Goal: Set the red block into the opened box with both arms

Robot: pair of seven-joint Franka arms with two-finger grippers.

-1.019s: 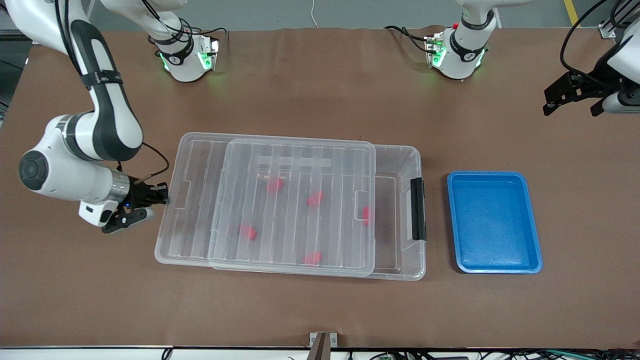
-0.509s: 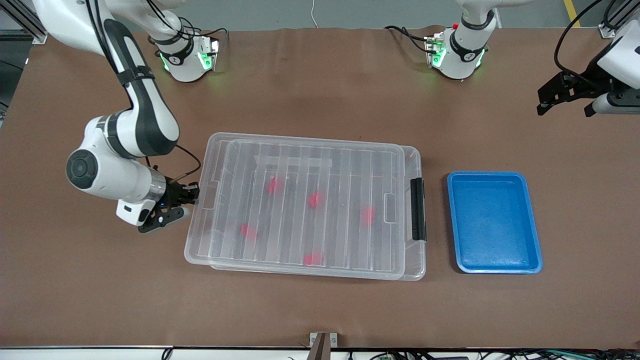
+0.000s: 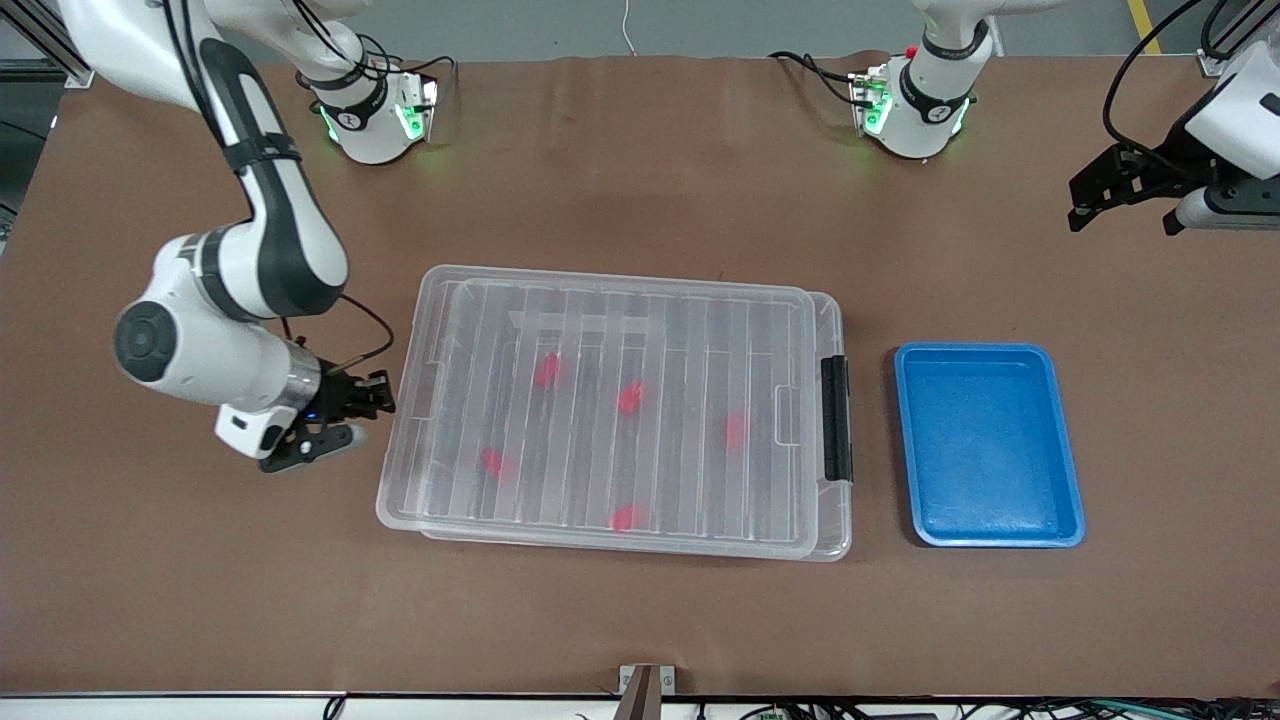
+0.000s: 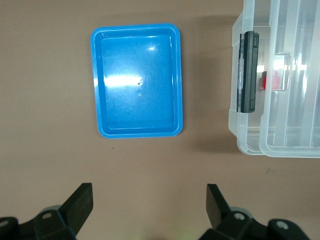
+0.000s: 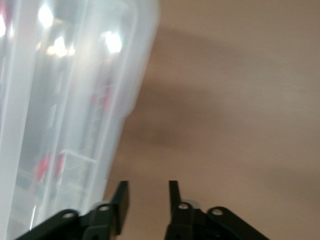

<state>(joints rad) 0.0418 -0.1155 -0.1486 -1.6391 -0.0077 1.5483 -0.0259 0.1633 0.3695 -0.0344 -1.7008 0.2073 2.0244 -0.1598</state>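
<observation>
The right hand [image 3: 335,415] sits just beside the box [image 3: 830,520], fingers a little apart and holding nothing. The lid [image 3: 610,400] covers the red blocks [image 3: 629,398] inside. The left hand [image 3: 1125,190] waits spread wide, well apart, so nothing gets bumped

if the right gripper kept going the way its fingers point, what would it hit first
Most likely the table top: the right gripper, fingers parted and empty, sits beside the short end of the box with only bare table below, pointing down at it. Its height against the lid rim is unclear.
</observation>
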